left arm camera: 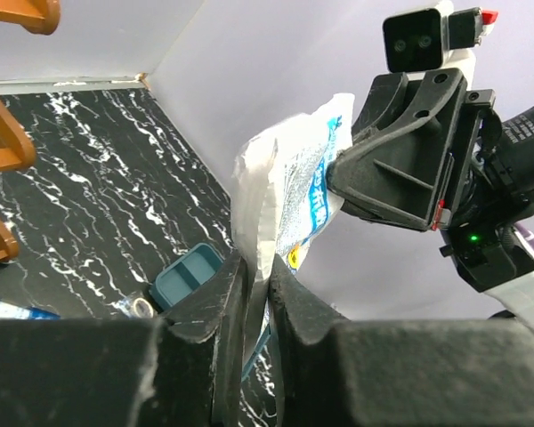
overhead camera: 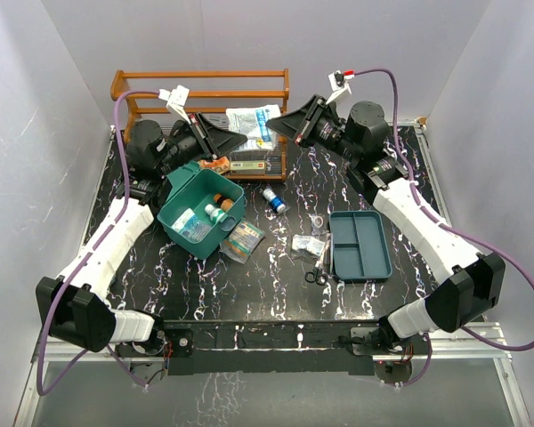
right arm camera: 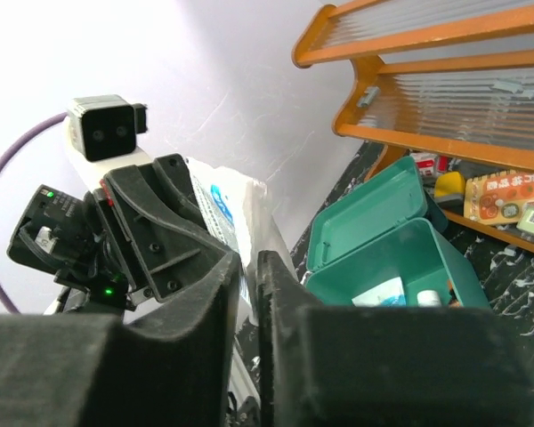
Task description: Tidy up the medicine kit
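The teal medicine kit box [overhead camera: 189, 184] stands open at left centre, with bottles and a packet inside; it also shows in the right wrist view [right arm camera: 374, 227]. Its darker insert tray [overhead camera: 360, 245] lies apart at right centre. Both grippers meet high at the back over the rack. My left gripper [overhead camera: 240, 135] is shut on one edge of a white printed plastic packet [overhead camera: 252, 120], as the left wrist view [left arm camera: 258, 267] shows. My right gripper [overhead camera: 280, 124] is shut on the packet's other edge [right arm camera: 249, 262]. The packet [left arm camera: 289, 178] hangs stretched between them.
An orange wooden rack [overhead camera: 205, 86] stands at the back with small boxes on its lower shelf [overhead camera: 254, 163]. A blue bottle [overhead camera: 274, 199], sachets [overhead camera: 308, 242], scissors [overhead camera: 319, 267] and a colourful packet [overhead camera: 242, 237] lie between box and tray.
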Controlling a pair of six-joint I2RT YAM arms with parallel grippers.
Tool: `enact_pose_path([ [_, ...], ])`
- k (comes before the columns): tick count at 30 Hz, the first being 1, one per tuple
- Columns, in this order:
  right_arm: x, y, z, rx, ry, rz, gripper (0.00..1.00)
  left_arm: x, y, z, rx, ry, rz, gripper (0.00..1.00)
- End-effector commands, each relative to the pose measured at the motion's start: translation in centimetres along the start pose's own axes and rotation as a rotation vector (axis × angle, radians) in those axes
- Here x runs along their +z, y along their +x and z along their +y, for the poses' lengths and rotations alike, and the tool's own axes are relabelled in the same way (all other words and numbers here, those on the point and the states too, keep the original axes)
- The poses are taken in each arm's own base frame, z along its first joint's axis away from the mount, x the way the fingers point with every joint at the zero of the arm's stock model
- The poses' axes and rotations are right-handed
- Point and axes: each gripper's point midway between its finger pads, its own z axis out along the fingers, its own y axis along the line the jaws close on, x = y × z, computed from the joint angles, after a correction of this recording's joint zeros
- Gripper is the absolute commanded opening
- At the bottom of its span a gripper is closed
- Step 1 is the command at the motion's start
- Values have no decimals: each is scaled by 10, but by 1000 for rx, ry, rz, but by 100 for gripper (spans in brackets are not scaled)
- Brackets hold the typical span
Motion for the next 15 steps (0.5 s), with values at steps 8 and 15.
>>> enact_pose_path([
  [8,-16,11,-77,-29,297,-18,54,-39,14,52,251,-323,204,10],
  [15,-29,32,-123,-45,451,54,54,-114,35,111,439,-704,505,12],
])
